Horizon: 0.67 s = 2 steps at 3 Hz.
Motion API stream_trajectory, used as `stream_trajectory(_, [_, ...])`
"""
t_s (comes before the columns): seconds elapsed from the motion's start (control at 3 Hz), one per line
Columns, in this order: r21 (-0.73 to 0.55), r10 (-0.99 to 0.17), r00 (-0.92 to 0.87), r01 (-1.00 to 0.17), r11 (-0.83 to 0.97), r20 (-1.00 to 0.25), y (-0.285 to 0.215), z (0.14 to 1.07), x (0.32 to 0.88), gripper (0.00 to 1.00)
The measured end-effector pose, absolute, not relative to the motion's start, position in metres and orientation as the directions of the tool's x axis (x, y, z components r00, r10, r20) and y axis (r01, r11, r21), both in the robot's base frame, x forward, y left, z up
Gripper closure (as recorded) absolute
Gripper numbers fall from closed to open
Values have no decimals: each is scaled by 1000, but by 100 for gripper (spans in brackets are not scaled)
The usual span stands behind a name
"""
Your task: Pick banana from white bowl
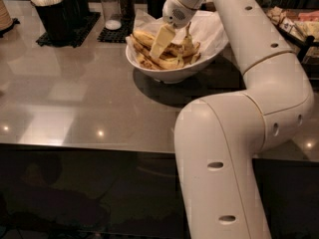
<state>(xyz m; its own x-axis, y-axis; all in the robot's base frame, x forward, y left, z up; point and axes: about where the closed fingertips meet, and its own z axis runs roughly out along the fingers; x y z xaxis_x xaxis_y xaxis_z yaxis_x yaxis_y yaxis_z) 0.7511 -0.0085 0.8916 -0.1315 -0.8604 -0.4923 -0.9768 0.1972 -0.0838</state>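
The white bowl (pixel 167 75) stands on the grey table at the back centre, lined with white paper (pixel 212 26). Several yellow, brown-spotted bananas (pixel 172 61) lie in it. My gripper (pixel 164 44) reaches down into the bowl from above and sits right on the bananas at the bowl's left-centre. My white arm comes in from the right and fills the lower right of the view, hiding part of the bowl's right side.
A black cup with white sticks (pixel 50 6) stands on a black mat at the back left. Salt and pepper shakers (pixel 112 6) stand on another mat behind the bowl. A tray of items (pixel 299 26) is at the far right. The table's front edge (pixel 84 146) runs across the view.
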Motion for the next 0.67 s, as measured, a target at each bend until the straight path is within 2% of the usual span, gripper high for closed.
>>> stream_trajectory(0.67, [-106,-858,-125,-973,204,-497,-6,895,755,88])
